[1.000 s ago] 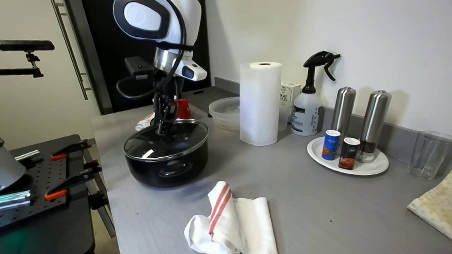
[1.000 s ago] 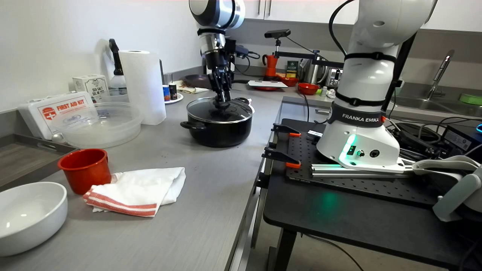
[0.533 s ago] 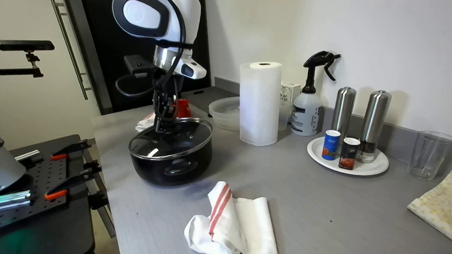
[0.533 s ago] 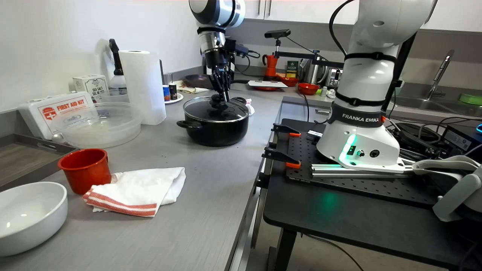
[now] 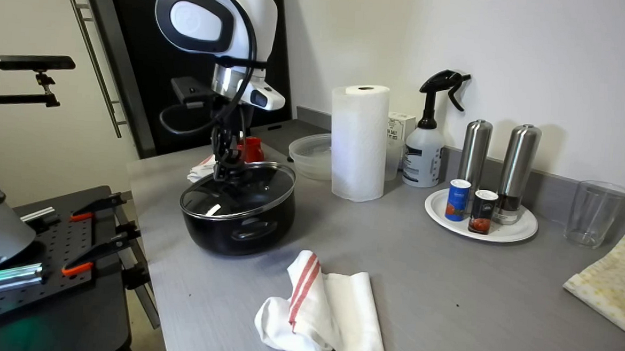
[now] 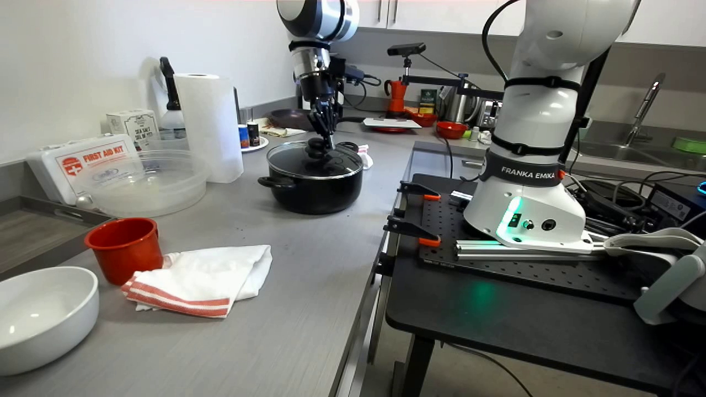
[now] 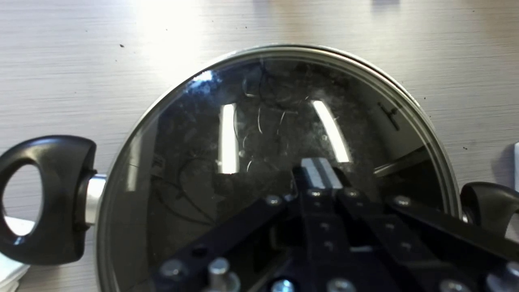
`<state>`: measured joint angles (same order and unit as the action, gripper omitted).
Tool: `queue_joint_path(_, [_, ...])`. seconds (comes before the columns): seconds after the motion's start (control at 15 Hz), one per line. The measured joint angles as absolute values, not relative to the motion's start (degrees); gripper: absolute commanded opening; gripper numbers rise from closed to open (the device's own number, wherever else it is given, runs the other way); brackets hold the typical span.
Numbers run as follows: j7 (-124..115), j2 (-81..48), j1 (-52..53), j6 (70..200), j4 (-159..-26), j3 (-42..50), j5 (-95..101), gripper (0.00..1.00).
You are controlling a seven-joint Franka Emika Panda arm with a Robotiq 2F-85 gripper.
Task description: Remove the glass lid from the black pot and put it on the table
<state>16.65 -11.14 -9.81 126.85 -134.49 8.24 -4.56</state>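
The glass lid (image 6: 345, 161) rests on the black pot (image 6: 325, 197), its rim level all round, in both exterior views. Its black knob (image 6: 316, 148) stands free in an exterior view, and my gripper (image 6: 330, 145) is just beside it, low over the glass. In the wrist view the gripper (image 7: 320, 172) has its two pads (image 7: 312, 172) pressed together with nothing between them; the knob is hidden there. Whether the fingertips touch the lid or knob, I cannot tell. The pot stands on the table (image 5: 434, 310), near the edge by the robot's stand.
A white towel with red stripes (image 5: 306, 303) lies close to the pot. Nearby stand a paper-towel roll (image 5: 359, 146), a plastic tub (image 6: 143, 187) and a white plate (image 5: 436, 217) with shakers. A red mug (image 6: 122, 251) and white bowl (image 6: 49, 325) are further along.
The gripper has shut beside the knob. Pot and lid have slid a little together, to the left in one exterior view and to the right in the other.
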Motion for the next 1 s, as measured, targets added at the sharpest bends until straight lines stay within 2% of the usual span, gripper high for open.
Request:
queue_joint_path(0.6, [16.34, -10.73, -9.69, 126.89, -133.43, 6.96, -4.56, 0.94])
queue_joint_path(0.73, [16.19, -10.73, -9.64, 126.95, -132.85, 6.78, -4.56, 1.00])
queue_joint_path(1.0, [16.03, -10.73, -9.57, 126.96, -131.88, 6.50, -4.56, 1.00])
